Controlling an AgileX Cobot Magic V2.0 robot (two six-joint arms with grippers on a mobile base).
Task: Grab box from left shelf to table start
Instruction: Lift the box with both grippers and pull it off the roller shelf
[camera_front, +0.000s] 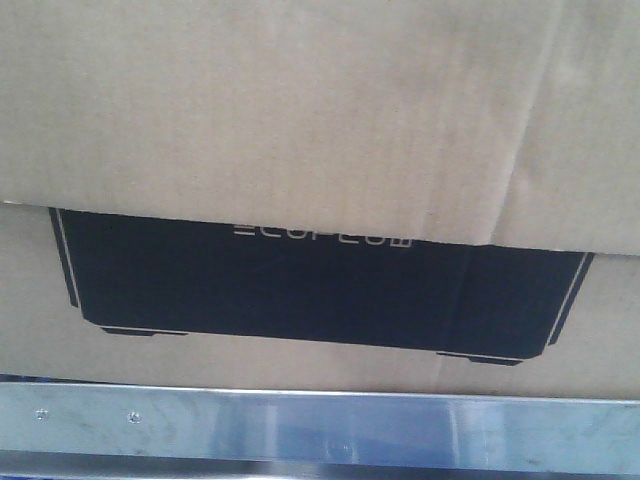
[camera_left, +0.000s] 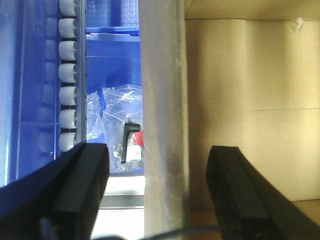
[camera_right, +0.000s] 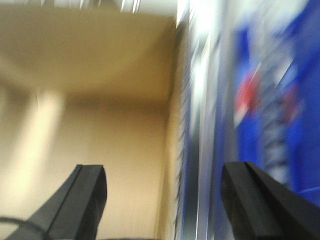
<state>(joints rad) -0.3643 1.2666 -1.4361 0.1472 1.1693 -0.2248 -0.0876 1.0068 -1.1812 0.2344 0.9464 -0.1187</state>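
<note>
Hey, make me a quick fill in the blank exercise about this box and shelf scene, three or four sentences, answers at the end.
1. The box is made of brown ____.
2. The pale lettering on it reads ____.
3. The left hand and right hand are both ____, holding nothing.
4. The left shelf beside the box has bright ____ parts.
Missing words: cardboard; ECOFLOW; open; blue.
</note>
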